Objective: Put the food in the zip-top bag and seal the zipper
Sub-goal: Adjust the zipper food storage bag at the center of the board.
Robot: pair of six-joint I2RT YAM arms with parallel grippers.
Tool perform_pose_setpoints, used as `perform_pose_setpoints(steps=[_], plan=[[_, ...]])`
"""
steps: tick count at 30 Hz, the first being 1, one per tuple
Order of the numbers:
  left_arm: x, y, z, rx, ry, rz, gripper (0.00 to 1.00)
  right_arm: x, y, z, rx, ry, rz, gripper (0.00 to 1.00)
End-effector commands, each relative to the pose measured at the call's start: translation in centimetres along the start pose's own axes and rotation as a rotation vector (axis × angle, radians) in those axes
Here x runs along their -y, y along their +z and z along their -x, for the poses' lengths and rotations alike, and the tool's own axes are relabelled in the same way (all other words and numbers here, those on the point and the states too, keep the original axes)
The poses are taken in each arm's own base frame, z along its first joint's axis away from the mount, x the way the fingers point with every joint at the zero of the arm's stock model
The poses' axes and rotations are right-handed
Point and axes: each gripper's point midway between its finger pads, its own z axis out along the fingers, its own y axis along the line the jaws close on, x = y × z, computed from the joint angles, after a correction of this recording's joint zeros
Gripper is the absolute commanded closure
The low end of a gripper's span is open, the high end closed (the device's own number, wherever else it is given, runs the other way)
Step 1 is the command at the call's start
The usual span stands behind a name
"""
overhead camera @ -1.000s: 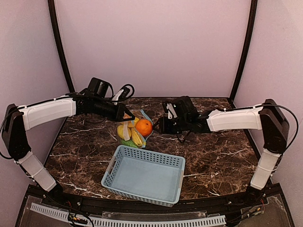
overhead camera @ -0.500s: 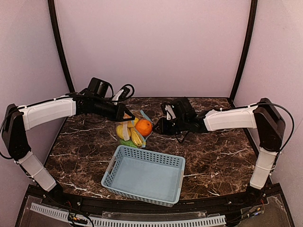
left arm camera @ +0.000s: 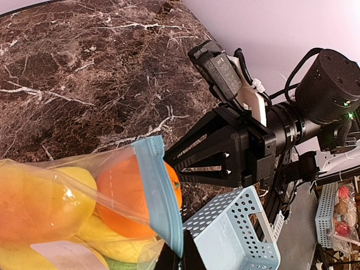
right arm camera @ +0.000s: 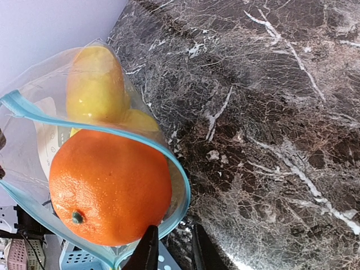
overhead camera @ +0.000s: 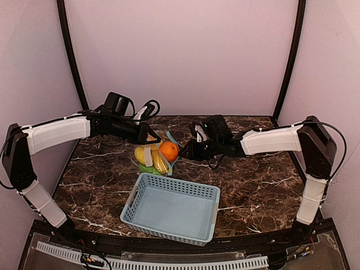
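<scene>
The clear zip-top bag [overhead camera: 147,160] lies at the back middle of the table with the food in it: the round orange [overhead camera: 168,151] at the mouth, yellow fruits [overhead camera: 140,154] and the green pod [overhead camera: 147,169] behind. My left gripper [overhead camera: 153,136] is shut on the bag's light blue zipper [left arm camera: 160,197] and holds that edge up; its fingers [left arm camera: 181,260] pinch the strip's end. My right gripper [overhead camera: 184,151] is open just right of the orange [right arm camera: 109,188]. The open zipper loop [right arm camera: 180,180] rings the orange, with its edge right at my right fingertips [right arm camera: 149,250].
A light blue perforated basket [overhead camera: 171,209] stands in front of the bag, close under both grippers, and shows in the left wrist view [left arm camera: 236,236]. Dark marble table [overhead camera: 253,174] extends right. Pale walls and black posts close off the back and sides.
My right gripper has moved a little left, closer to the bag mouth. The bag and orange have shifted slightly left. The left arm holds almost still.
</scene>
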Motion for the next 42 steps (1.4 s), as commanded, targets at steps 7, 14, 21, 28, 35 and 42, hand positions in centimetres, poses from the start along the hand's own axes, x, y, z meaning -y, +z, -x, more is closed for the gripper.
perform_pose_setpoints(steps=[7, 14, 21, 28, 35, 42], plan=[[1.6, -0.8, 0.9, 0.038, 0.022, -0.064, 0.99, -1.5, 1.0, 0.7, -0.010, 0.027, 0.105, 0.86], [1.8, -1.1, 1.1, 0.053, 0.032, -0.065, 0.99, -0.8, 1.5, 0.2, -0.023, 0.050, 0.095, 0.89], [2.0, -0.9, 1.0, 0.049, 0.025, -0.082, 0.99, -1.1, 1.5, 0.4, -0.024, 0.052, 0.106, 0.88], [1.1, -0.9, 1.0, 0.046, 0.014, -0.034, 0.99, -1.9, -0.1, 1.6, 0.023, 0.041, 0.101, 1.00], [-1.2, -1.5, 0.9, 0.042, 0.020, 0.120, 0.99, -4.2, -4.0, 3.3, 0.063, -0.010, 0.094, 1.00], [0.0, -1.3, 1.6, 0.048, -0.016, 0.057, 0.99, -5.0, -6.6, 3.6, -0.015, -0.076, 0.005, 1.00]])
